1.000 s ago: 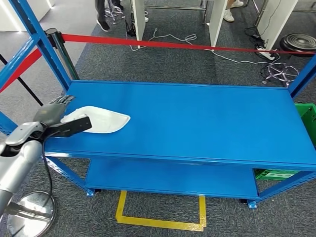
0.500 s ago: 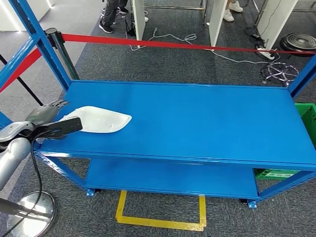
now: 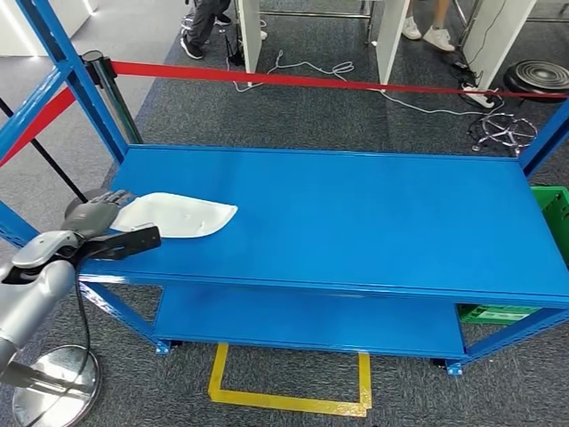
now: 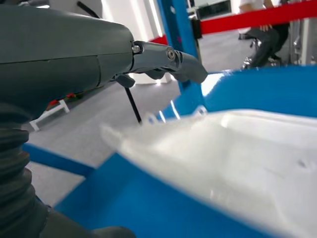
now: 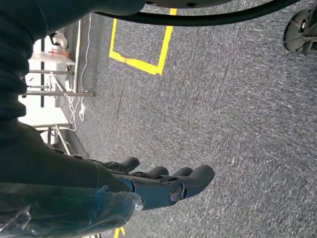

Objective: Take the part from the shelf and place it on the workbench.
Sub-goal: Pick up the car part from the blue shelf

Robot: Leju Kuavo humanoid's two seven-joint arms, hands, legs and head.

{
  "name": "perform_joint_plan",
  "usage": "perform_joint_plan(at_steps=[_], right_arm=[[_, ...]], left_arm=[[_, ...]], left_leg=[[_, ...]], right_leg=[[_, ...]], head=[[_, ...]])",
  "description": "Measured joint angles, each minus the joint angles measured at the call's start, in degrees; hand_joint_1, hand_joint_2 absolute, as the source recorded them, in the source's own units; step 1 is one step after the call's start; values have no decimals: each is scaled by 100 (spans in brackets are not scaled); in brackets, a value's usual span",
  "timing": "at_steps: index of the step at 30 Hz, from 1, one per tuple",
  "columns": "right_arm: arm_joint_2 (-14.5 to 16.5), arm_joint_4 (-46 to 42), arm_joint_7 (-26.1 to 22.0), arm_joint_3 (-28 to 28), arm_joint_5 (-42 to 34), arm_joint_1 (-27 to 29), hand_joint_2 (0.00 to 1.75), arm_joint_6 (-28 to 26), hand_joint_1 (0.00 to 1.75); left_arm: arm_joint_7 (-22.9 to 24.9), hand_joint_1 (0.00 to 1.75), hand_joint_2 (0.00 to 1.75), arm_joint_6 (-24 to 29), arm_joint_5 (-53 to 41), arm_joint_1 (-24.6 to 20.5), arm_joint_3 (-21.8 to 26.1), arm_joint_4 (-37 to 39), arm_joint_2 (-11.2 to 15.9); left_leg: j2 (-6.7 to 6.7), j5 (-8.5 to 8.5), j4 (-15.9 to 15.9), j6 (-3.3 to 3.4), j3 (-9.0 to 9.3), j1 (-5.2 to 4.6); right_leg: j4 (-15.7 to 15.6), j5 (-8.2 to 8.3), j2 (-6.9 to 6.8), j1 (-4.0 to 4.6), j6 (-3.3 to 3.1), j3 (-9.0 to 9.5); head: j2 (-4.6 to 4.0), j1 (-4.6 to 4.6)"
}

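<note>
1. Compared with half a second earlier, the left hand [image 3: 94, 216] sits closer to the white part [image 3: 176, 215], suggesting the grasp is just starting.
2. Its fingers are spread at the part's near-left end, thumb over the edge; whether they touch it, I cannot tell.
3. Beyond it, the part lies flat on the blue shelf [image 3: 376, 222].
4. Away from the shelf, the right hand [image 5: 164, 186] hangs over carpet, fingers loosely apart and empty.

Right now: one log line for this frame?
left hand: open, at white part | part: on blue shelf | right hand: hanging, open

Blue metal shelf [image 3: 348, 222], white part [image 3: 178, 215] lying flat near its left end
</note>
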Motion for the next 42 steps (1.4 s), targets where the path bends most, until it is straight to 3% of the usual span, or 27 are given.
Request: perform_joint_plan(at_steps=[21,28,32,35,42], right_arm=[[-2,0,-5,11,122,-12,175,49,0],[-2,0,-1,11,130,-10,175,68,0],[-2,0,5,11,131,-10,175,81,0],[-2,0,6,11,132,-9,175,81,0],[-4,0,-2,11,156,-7,175,90,0]], left_arm=[[-320,0,175,710,-583,-475,-225,1394,-932],[-376,7,175,866,-605,-551,-211,1619,-1066],[-398,156,175,900,-602,-550,-192,1663,-1105],[-405,175,175,905,-599,-549,-187,1683,-1121],[-452,175,175,895,-559,-522,-144,1698,-1133]], left_leg=[[0,4,1,5,1,0],[-1,5,1,6,1,0],[-1,5,1,6,0,0],[-1,5,1,6,0,0],[-1,5,1,6,-2,0]], right_leg=[[0,8,0,-2,6,3],[0,9,-1,-1,6,2],[0,9,-1,-1,6,2],[0,9,-1,-1,6,2],[0,9,-1,-2,6,2]], head=[[0,1],[0,0],[0,0],[0,0],[0,0]])
